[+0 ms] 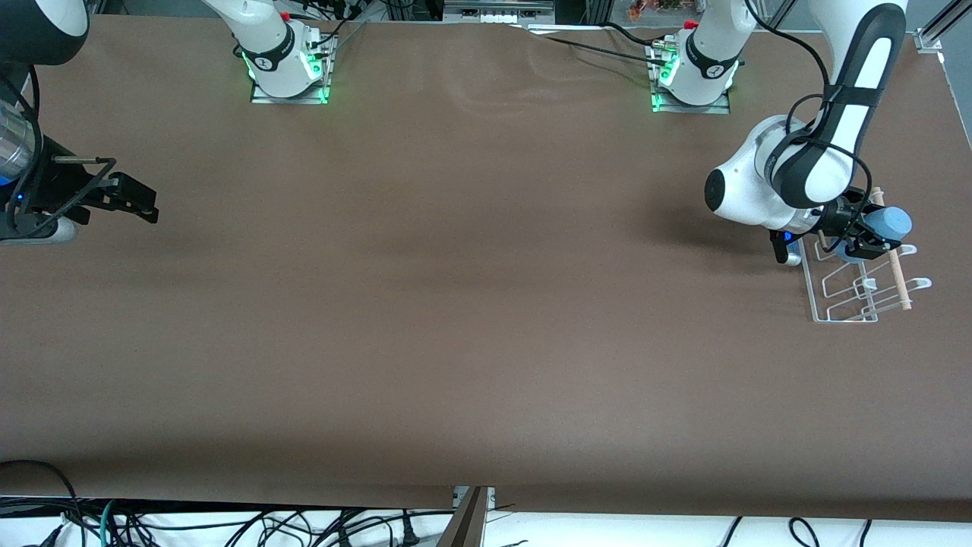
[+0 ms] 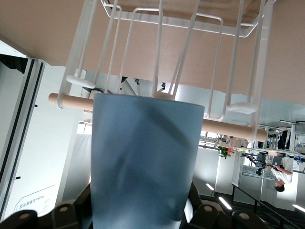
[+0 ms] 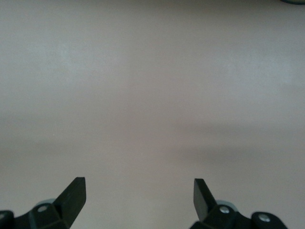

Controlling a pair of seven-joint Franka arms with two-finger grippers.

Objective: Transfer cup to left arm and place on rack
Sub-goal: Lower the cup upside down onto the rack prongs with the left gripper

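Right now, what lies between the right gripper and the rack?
Only bare table, in the front view. The right gripper waits open; the left gripper holds the cup over the rack.

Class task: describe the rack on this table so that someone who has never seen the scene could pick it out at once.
Start at the brown table and go to the left arm's end. There the left gripper, shut on a light-blue cup, hangs over the rack. The rack is the only white wire frame there, with bent loops and a pale wooden dowel along one side.
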